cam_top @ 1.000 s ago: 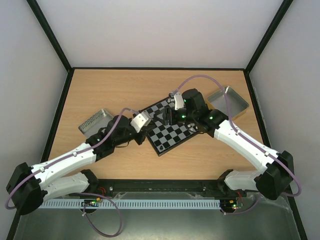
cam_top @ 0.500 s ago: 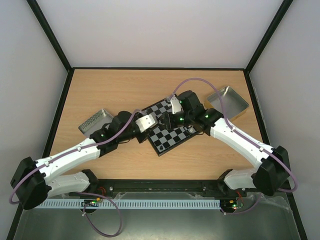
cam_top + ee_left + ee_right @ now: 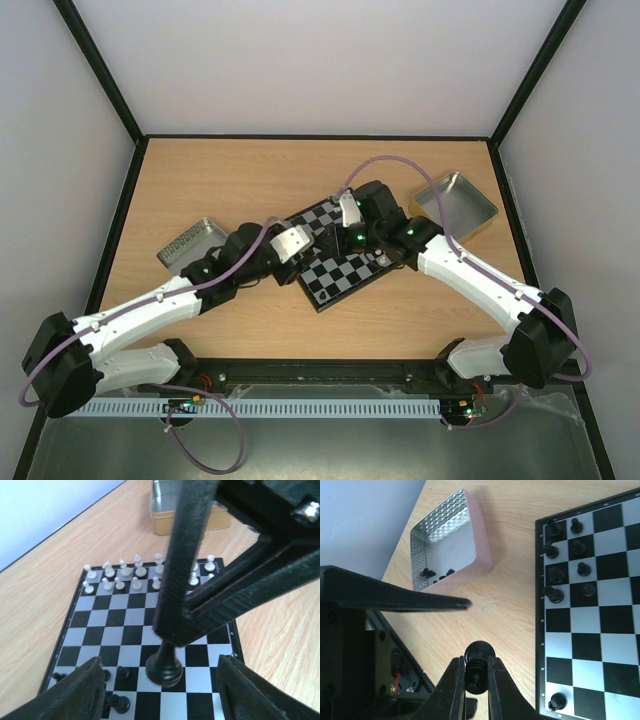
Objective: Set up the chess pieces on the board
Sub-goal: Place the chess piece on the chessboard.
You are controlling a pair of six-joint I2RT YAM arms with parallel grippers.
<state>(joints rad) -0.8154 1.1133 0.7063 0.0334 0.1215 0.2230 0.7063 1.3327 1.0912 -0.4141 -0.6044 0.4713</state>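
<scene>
- Black and tall-stemmed: found one chess piece (image 3: 164, 669) hanging upright over the near rows of the board (image 3: 125, 630), on the black side; unable to tell whether its base touches a square.
- Found it gripped by the head from above, base downward; judged so held as to go onto its square standing.
- Noted the right hand (image 3: 476, 665) clamped tight on that piece, one finger on either side of its top.
- Noted the left hand (image 3: 159, 662) with fingers apart, flanking the same piece on both sides without touching it, and holding nothing.
- Saw white pieces (image 3: 135, 572) ranked in two rows along the far edge, close to complete.
- Saw black pieces (image 3: 552, 550) only partly set along the opposite two rows, with several squares unfilled; judged the task past halfway.
- Recorded further small black pieces lying in the dimpled metal tin (image 3: 479, 540) near the board's black side; judged to be the supply.
- Recorded a second tin (image 3: 161, 522) beyond the white edge, contents not visible.
- Located the board lying skewed near the middle of the wooden worktop (image 3: 250, 180), between the two arms.
</scene>
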